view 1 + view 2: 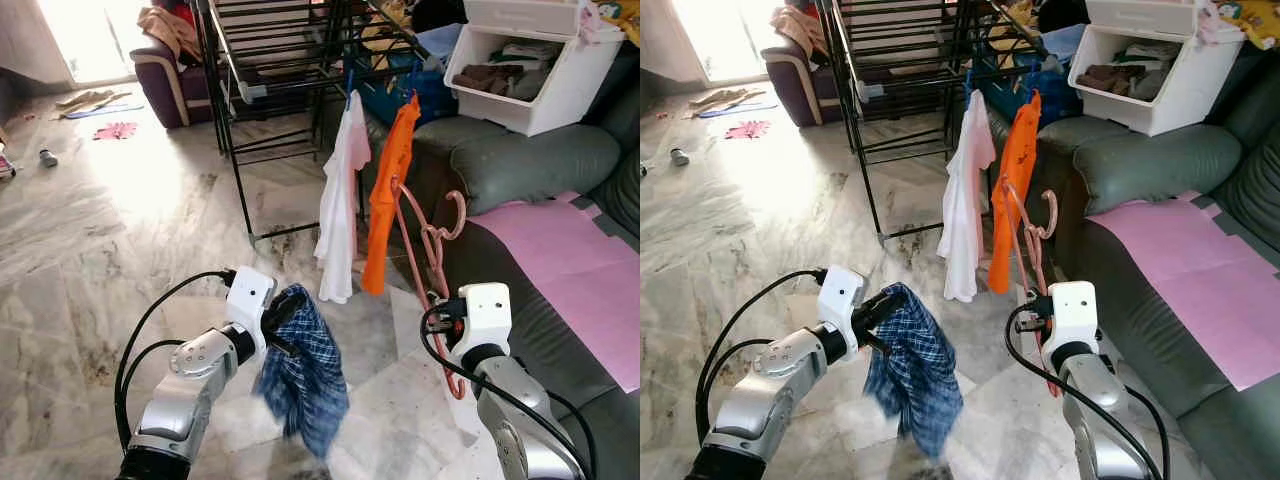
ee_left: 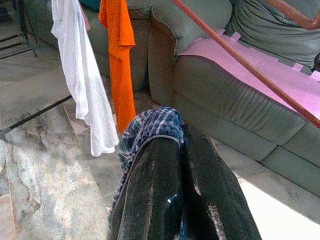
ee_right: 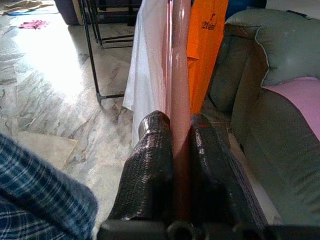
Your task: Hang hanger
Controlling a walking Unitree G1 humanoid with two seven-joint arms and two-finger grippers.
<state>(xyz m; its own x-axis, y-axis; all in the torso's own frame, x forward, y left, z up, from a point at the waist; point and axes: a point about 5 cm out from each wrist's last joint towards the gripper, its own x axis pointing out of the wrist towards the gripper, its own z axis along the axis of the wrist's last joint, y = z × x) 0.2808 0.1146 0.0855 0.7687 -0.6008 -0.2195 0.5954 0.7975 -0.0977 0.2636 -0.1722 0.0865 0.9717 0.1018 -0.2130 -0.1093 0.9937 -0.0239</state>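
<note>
The right gripper (image 3: 181,165) pinches the pink hanger (image 1: 432,262) between pressed fingers, hook raised just short of the drying rack (image 1: 290,60). The left gripper (image 2: 182,190) is clamped on a blue checked garment (image 1: 305,370), dangling further from the rack. Dressing the hanger looks next: the shirt must meet it first.

We see a green sofa (image 1: 520,160) with a pink mat (image 1: 580,260) on its seat. A white storage bin (image 1: 535,70) sits at the sofa's far arm. Just beside the sofa's arm, a white shirt (image 1: 340,200) and orange shirt (image 1: 390,190) hang from a black drying rack (image 1: 280,70).
</note>
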